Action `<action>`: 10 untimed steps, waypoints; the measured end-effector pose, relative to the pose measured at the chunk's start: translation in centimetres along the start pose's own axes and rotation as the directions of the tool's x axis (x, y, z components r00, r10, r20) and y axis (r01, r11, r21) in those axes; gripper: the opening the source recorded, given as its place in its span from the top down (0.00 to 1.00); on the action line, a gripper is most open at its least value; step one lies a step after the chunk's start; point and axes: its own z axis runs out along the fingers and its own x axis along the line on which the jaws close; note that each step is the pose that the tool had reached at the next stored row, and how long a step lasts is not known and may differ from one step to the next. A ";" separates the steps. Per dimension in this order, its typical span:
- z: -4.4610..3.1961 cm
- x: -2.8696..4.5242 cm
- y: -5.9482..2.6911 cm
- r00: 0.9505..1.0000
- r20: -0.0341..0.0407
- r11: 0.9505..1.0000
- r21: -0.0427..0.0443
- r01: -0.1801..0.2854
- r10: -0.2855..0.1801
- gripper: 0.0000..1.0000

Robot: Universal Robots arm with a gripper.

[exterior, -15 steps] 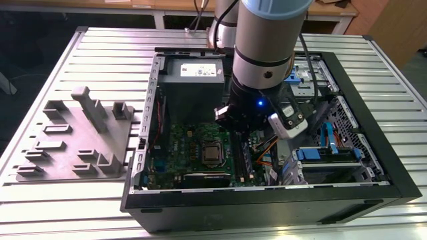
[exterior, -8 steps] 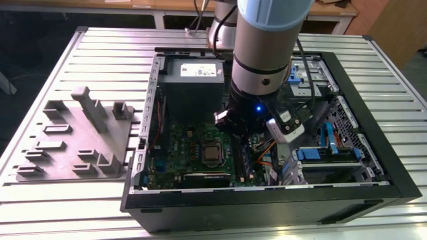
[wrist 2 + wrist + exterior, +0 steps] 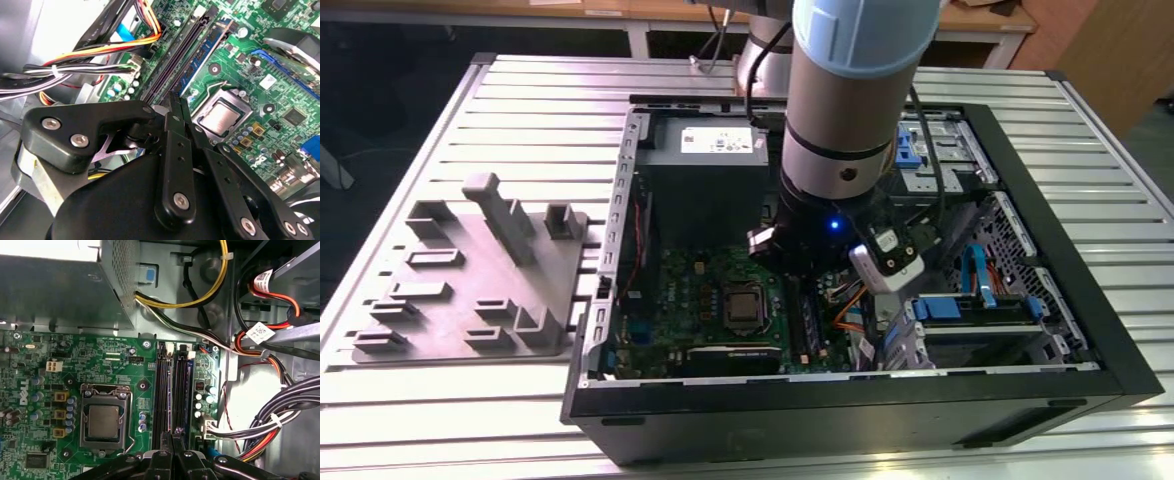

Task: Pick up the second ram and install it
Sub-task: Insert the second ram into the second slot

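My gripper point(image 3: 172, 97) point(image 3: 172, 432) is down inside the open computer case point(image 3: 1067, 330), over the green motherboard point(image 3: 115, 360) point(image 3: 707, 300). Its black fingers are shut, and I see nothing clearly between them. The tips hover over the long black memory slots point(image 3: 164, 390) point(image 3: 175, 55), beside the processor socket point(image 3: 102, 422) point(image 3: 220, 115). A narrow bluish-green ram stick point(image 3: 202, 57) point(image 3: 183, 390) stands on edge in one slot beside the empty ones. I cannot tell whether it is the second ram.
Cable bundles point(image 3: 280, 420) point(image 3: 75, 70) crowd the slots' outer side. The grey power supply point(image 3: 707, 140) point(image 3: 55, 295) sits at the case's far end, and a drive cage with blue rails point(image 3: 974, 305) on the exterior view's right. A grey fixture point(image 3: 480, 270) lies on the slatted table point(image 3: 520, 110).
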 end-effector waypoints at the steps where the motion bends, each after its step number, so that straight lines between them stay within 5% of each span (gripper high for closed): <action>1: 0.06 -0.01 0.01 1.000 0.000 1.000 -0.001 0.000 0.000 0.92; 10: 0.30 0.26 0.04 1.000 0.000 1.000 -0.003 0.000 0.000 0.92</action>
